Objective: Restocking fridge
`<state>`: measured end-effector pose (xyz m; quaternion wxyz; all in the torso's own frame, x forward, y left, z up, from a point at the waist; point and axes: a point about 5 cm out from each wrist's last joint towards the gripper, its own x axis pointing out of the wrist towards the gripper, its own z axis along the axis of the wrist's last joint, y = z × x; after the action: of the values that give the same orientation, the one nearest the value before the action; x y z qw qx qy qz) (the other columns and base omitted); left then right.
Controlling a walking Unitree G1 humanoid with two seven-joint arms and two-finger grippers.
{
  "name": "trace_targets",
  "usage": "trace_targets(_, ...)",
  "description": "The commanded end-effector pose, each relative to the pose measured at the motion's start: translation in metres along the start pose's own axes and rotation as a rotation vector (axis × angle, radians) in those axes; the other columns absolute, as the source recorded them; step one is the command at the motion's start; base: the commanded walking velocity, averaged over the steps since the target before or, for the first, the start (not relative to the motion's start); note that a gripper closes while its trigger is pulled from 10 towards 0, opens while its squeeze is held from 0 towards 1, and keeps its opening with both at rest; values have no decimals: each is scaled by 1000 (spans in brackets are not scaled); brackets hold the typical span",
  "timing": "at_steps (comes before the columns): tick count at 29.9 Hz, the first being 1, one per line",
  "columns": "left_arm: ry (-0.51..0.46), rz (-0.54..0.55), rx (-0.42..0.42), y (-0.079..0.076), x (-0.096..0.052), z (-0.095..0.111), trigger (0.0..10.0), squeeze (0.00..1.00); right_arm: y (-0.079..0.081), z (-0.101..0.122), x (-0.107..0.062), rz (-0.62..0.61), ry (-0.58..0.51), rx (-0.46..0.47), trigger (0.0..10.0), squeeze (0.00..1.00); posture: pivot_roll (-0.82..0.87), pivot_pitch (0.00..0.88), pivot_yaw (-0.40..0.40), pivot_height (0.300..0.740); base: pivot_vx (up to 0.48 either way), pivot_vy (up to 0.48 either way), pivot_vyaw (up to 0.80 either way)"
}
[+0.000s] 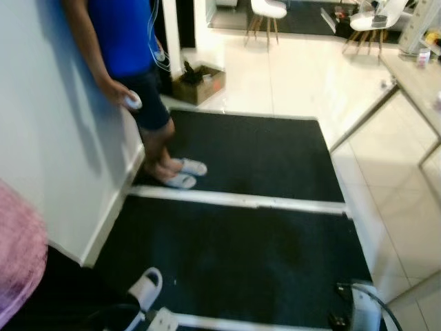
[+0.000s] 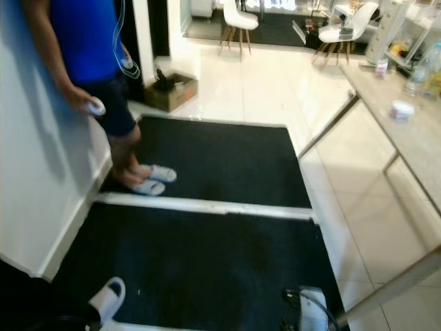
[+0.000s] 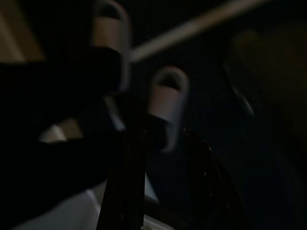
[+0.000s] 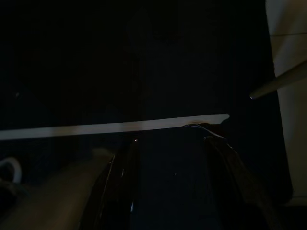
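entry: walking stage, restocking fridge. no fridge and no stock item can be made out here, so where the goods are cannot be told; handling notes below are judgement only. underfoot: black mats (image 1: 241,255) parted by a white strip (image 1: 241,200), pale tiled floor (image 1: 275,76) beyond. robot's left: white wall (image 1: 48,138), a person (image 1: 124,41) standing against it in a blue top and white slippers (image 1: 182,172), a small white object in the hand (image 1: 127,100). robot's right: light wooden table (image 2: 406,131) carrying small containers too blurred to name. far end: white chairs (image 2: 238,17), a cardboard box (image 1: 198,83) on the floor. left gripper (image 3: 163,191): hangs low over the mat, dark fingers spread with a gap between, holding nothing. right gripper (image 4: 172,191): likewise low, fingers apart, empty, over mat and strip. likely stock: bottles or cartons, probably rigid, smooth, possibly heavy when full; best taken around the mid-body, upright, firm but not crushing.
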<state>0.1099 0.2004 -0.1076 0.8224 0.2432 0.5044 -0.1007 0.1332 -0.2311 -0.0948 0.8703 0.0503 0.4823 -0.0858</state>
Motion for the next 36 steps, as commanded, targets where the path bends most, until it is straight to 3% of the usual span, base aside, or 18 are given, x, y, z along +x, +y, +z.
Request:
trace_targets(1, -7, -30, 9, -8, 0, 2, 10000, 290, -7, 1, -1, -23, 1, 11, 10000, 0, -11, 0, -42, 740, 368, 0, -544)
trace_targets(16, -6, -31, 12, -8, 0, 2, 10000, 290, -7, 1, -1, -22, 3, 9, 10000, 0, -10, 0, -42, 740, 358, 0, -521)
trace_targets(36, -6, -30, 19, -8, 0, 2, 10000, 294, -6, 2, 0, -15, 2, -13, 10000, 0, -5, 0, -43, 740, 341, 0, 0)
